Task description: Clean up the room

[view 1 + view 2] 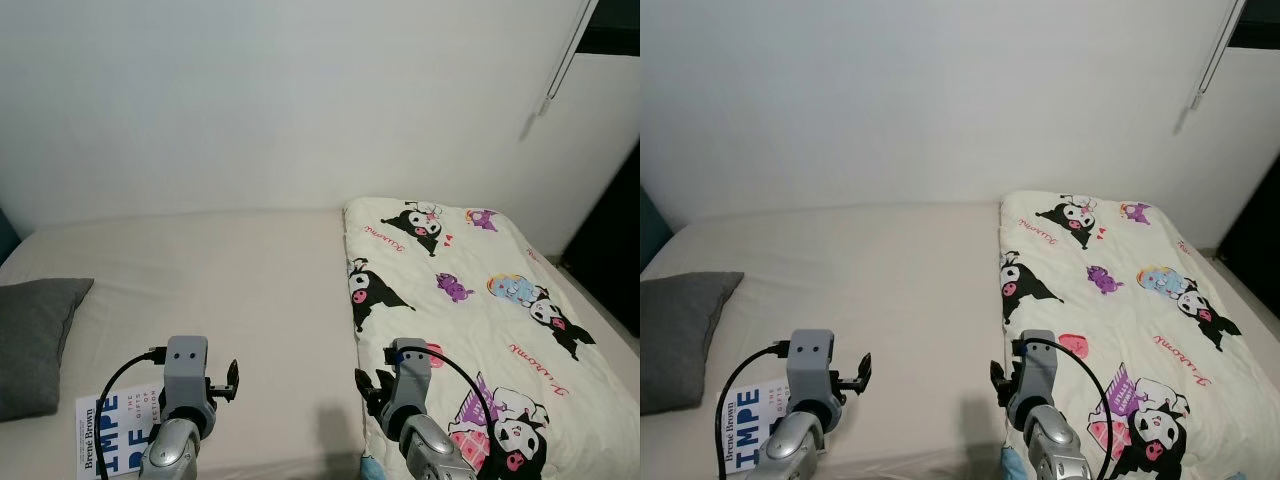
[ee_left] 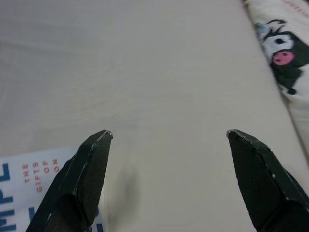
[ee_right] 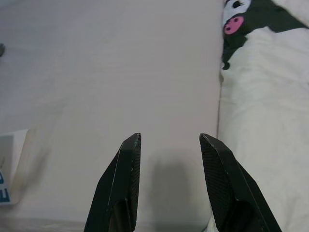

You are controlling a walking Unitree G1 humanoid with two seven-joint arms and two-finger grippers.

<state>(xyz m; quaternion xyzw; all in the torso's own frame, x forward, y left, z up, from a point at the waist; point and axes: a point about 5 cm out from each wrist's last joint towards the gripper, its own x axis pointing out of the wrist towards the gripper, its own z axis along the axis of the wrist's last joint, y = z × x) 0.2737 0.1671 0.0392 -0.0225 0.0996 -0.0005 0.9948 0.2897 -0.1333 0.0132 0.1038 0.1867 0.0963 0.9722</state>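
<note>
Book (image 1: 110, 428) lies at bed's (image 1: 250, 290) near left edge, beside pillow (image 1: 35, 340). Left end effector (image 2: 166, 140) released, hovering by it; right end effector (image 3: 169, 145) released, empty. Best approach: slide under the book's edge.

Both arms reach forward, near; left tool (image 2: 169, 145) spread wide, right tool (image 3: 170, 145) parted more narrowly, both empty.
</note>
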